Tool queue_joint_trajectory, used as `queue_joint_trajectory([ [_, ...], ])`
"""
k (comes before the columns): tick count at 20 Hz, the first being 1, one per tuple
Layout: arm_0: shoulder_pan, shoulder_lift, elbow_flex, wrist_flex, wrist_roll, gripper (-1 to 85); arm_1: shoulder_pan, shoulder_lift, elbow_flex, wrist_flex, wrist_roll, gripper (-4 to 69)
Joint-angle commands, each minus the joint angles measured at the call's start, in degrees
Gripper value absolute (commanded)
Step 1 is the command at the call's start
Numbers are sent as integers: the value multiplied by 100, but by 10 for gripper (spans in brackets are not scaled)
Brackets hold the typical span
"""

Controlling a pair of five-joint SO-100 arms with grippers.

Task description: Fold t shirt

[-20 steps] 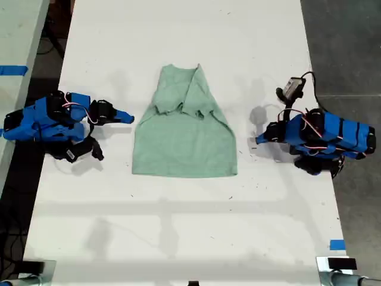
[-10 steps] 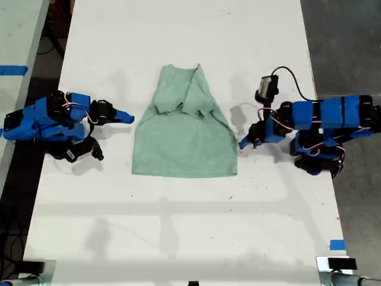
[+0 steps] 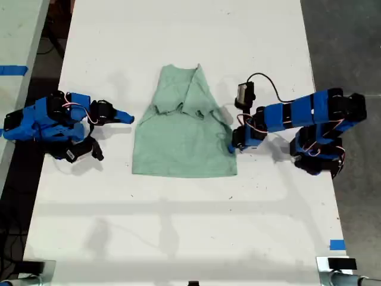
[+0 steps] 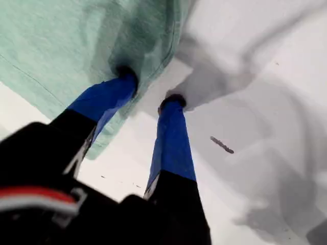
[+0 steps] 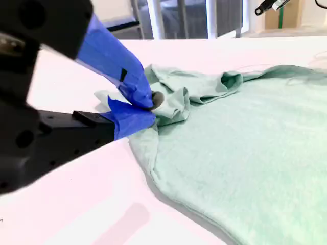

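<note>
The exterior view shows the t shirt (image 3: 184, 140) mid-table. It looks soft and floppy, best pinched at an edge. My first gripper (image 4: 150, 92) is open at its hem. My second gripper (image 5: 145, 107) looks closed beside the cloth.

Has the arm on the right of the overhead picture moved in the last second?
Yes. My first gripper has reached toward the exterior view's left, from bare table to the t shirt edge.

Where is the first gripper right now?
In the exterior view, my first gripper sits at the right edge of the t shirt, jaws open and straddling the hem.
</note>
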Motion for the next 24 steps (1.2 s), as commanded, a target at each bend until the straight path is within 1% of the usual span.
queue_joint_trajectory([
  [1,70,35,70,-35,-105,0,-26,-53,53,-202,-114,33],
  [2,70,35,70,-35,-105,0,-26,-105,44,-176,-114,6],
  [7,70,35,62,-35,-105,0,0,-132,-70,316,264,8],
  [8,70,35,62,-35,-105,0,35,-70,-193,563,316,8],
  [10,70,35,62,-35,-105,0,79,246,-633,1468,519,8],
  [11,70,35,62,-35,-105,0,97,563,-773,1731,554,8],
  [13,62,35,62,-26,-105,0,149,1239,-958,1802,387,8],
  [15,53,35,62,-26,-105,0,167,1441,-1397,1644,-105,8],
  [16,53,35,62,-26,-105,0,123,1397,-1644,1389,-387,8],
  [17,53,35,62,-26,-105,0,88,1266,-1811,976,-650,8],
  [18,53,35,62,-26,-97,0,18,1011,-2048,712,-782,8],
  [21,53,35,62,-26,-88,0,-229,-290,-3050,105,-1151,8],
  [22,53,35,53,-26,-88,0,-308,-844,-3472,-35,-1257,8],
  [24,53,35,53,-26,-79,0,-448,-2083,-4579,0,-1441,6],
])
